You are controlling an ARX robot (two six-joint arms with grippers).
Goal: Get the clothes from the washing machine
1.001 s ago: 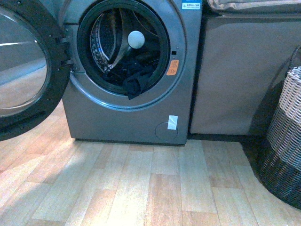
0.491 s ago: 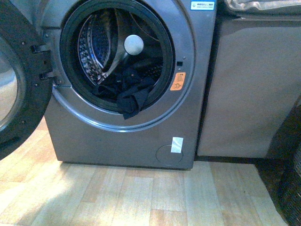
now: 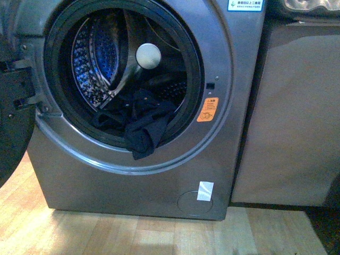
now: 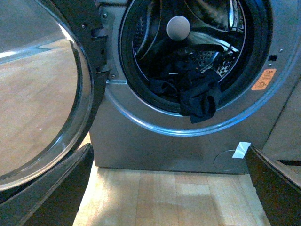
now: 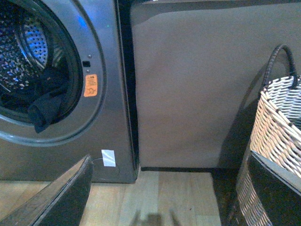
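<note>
In the mouth of the washing machine (image 3: 228, 154), the clothes (image 3: 142, 127) lie in a dark heap at the near bottom of the perforated drum (image 3: 87, 64), with one fold hanging out over the door seal. A white ball (image 3: 148, 56) sits farther in, above them. The woven basket (image 5: 277, 122) stands well to the right, and I cannot tell what it holds. The left gripper (image 4: 168, 148) and right gripper (image 5: 169, 155) both have their jaws spread wide, holding nothing, short of the machine. The risks, as I judge them: the fabric may drag on the seal and slip from a shallow pinch onto the wood floor (image 3: 106, 234); a deep reach may nudge the ball; the left arm may knock the open door (image 4: 42, 94) at the left.
</note>
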